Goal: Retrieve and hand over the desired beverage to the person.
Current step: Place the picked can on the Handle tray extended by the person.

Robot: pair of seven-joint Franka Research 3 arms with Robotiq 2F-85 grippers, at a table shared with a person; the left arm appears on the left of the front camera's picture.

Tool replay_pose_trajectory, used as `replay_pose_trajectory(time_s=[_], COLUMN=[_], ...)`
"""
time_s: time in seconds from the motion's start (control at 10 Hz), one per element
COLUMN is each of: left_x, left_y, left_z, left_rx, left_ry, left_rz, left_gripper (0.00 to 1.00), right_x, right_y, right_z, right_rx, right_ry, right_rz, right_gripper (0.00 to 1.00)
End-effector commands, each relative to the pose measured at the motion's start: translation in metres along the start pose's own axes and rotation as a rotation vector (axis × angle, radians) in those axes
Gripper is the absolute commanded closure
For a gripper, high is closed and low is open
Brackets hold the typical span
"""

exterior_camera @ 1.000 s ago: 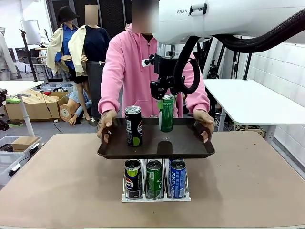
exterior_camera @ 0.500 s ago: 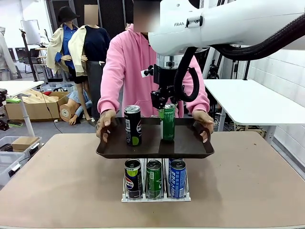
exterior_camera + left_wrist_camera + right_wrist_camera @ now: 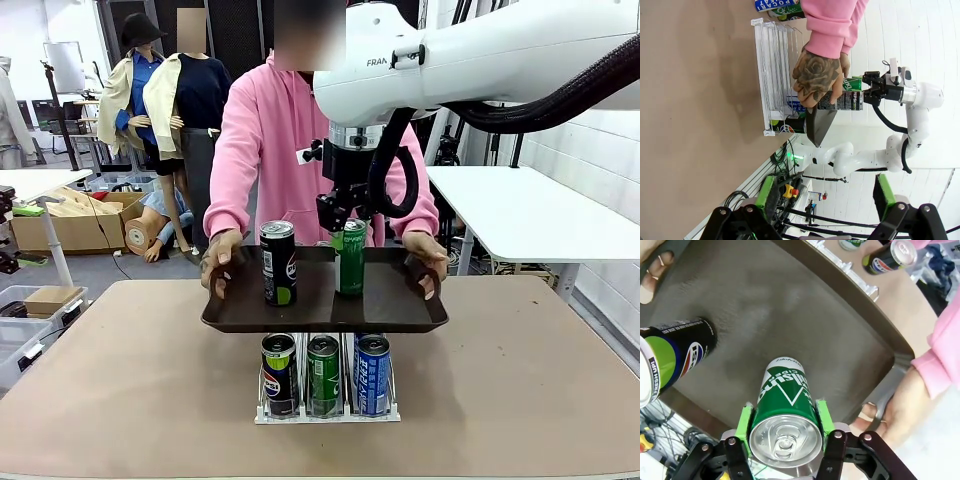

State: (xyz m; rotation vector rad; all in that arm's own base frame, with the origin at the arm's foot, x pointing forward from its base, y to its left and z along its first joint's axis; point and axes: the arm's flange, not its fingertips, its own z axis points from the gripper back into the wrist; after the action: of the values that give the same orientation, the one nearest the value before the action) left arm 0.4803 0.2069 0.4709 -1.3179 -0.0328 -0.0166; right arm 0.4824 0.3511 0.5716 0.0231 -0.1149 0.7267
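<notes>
Bench: the wide tan bench carries a clear plastic rack near the middle of its near edge.
Rack: three cans stand side by side in it, a black and green can, a green can in the rack and a blue can.
Tray: a dark brown flat tray is in the air just above the rack, not touching the bench.
On the tray: a black and green soda can stands upright at its left part.
Right tool: the right tool is closed tight around the top of a tall green soda can, which is upright over the middle of the tray. I cannot tell if the can's bottom touches the tray.
Left tool: the left tool has its green fingers spread wide and holds nothing.
Person: the person in the pink hoodie stands past the far edge of the bench. One hand grips the tray's left end and the other hand grips its right end.
</notes>
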Motion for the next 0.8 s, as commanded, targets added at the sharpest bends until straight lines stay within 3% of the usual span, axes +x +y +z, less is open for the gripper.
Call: replay_pose_trajectory(time_s=[0.0, 0.4, 0.7], left_x=[-0.003, -0.003, -0.003], left_y=[-0.001, -0.001, -0.001], left_z=[0.000, 0.000, 0.000], left_rx=[0.003, 0.003, 0.003], left_ry=[-0.007, -0.007, -0.007], left_rz=[0.000, 0.000, 0.000], left_gripper=[0.00, 0.00, 0.00], right_x=[-0.010, -0.008, -0.014], right_y=[-0.003, -0.006, -0.008], right_z=[0.003, 0.026, 0.052], right_rx=[0.008, -0.029, -0.049], right_ry=[-0.027, -0.050, -0.090], right_rz=[0.020, -0.003, -0.020], right_gripper=[0.81, 0.02, 0.00])
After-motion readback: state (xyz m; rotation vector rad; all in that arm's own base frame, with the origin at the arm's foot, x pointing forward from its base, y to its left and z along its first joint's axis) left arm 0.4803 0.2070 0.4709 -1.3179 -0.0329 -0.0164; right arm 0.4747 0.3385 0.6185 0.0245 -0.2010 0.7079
